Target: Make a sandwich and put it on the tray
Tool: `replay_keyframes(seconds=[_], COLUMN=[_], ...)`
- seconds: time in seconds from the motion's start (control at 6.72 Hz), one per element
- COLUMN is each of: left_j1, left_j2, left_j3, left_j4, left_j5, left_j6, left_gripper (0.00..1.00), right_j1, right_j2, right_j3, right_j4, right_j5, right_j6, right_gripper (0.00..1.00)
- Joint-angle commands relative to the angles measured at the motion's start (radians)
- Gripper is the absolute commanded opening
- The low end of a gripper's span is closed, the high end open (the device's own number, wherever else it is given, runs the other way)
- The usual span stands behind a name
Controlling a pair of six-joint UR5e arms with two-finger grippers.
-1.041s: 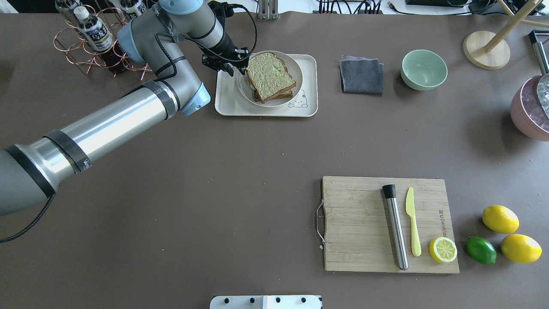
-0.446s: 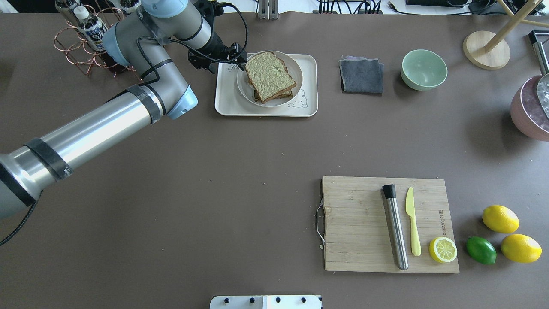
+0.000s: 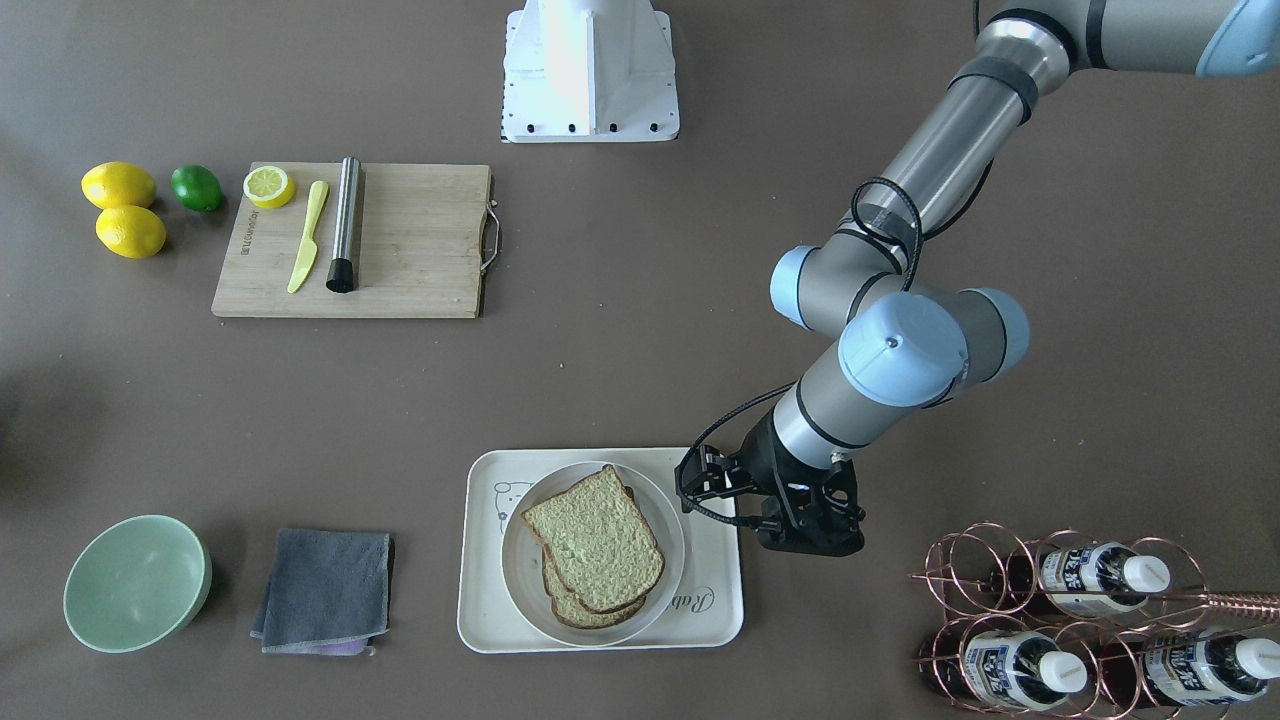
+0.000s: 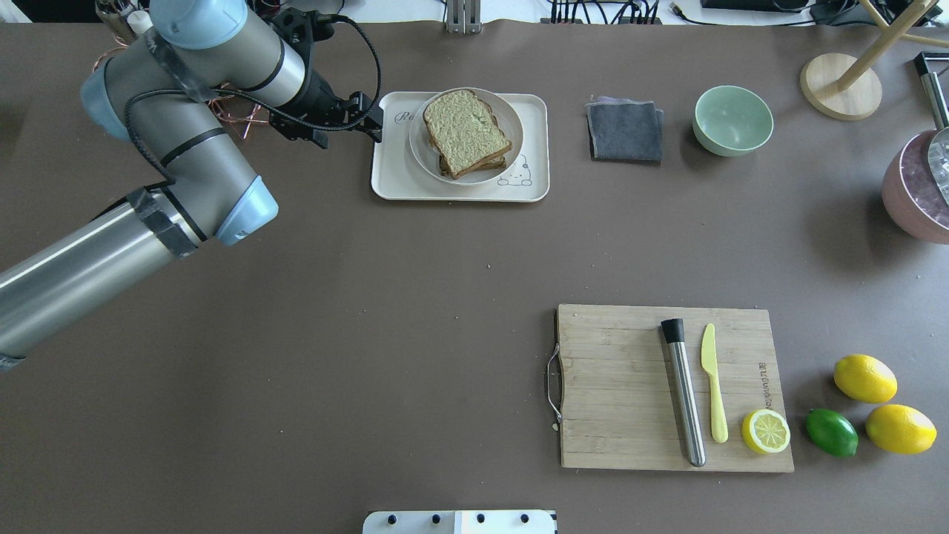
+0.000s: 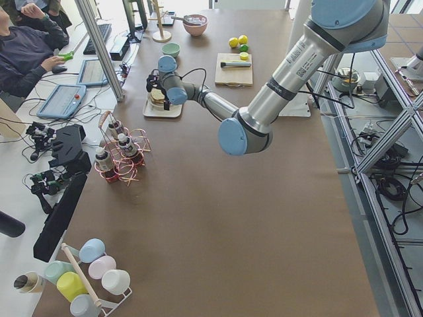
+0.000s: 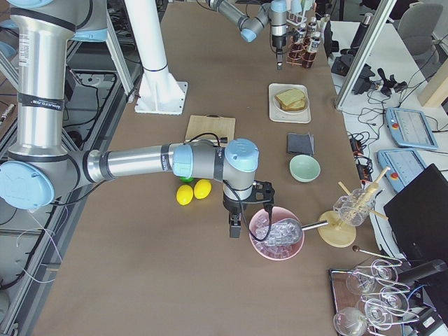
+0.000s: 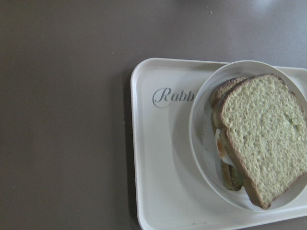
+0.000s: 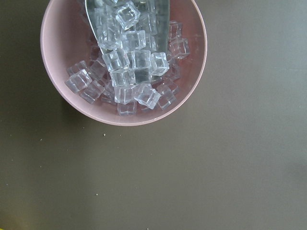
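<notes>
Sandwich (image 4: 467, 132) sits on plate (image 4: 422, 152) on tray (image 4: 393, 178). Left gripper (image 4: 373, 119) beside tray, jaws apart, empty. Right gripper (image 6: 233, 226) near ice bowl (image 6: 276, 255); its state cannot be told

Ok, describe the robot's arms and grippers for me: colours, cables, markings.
Both arms match: silver-grey tubes, pale blue caps at the joints, black bands round the tubes. On the left arm a black cable loops along the wrist to the black left gripper. The right arm carries a black cable loop too and ends in a black right gripper.
</notes>
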Motion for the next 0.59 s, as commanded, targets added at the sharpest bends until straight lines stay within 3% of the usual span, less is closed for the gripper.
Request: replay_keyframes(seconds=[0.0,0.3,0.45], left_j1=[-0.078,-0.179,-0.267], left_j2=[0.208,0.458,0.540], left_j3=[-0.302,-0.477,-0.482], left_j4=[0.119,0.205,0.210], left_j5=[-0.062,-0.076,-0.099], left_j6=[0.030,0.320,0.475], left_gripper=[0.98,0.98,0.98], right_j1=[0.000,0.000,0.000], right_j2=[-0.003,-0.006,-0.006], right_j3=[0.000,-0.002,-0.003], right_j4=[0.000,-0.001,-0.001], right_j5=[0.000,0.000,-0.001], right_j6=[0.001,-0.001,0.000], right_gripper=[1.00,1.00,1.00])
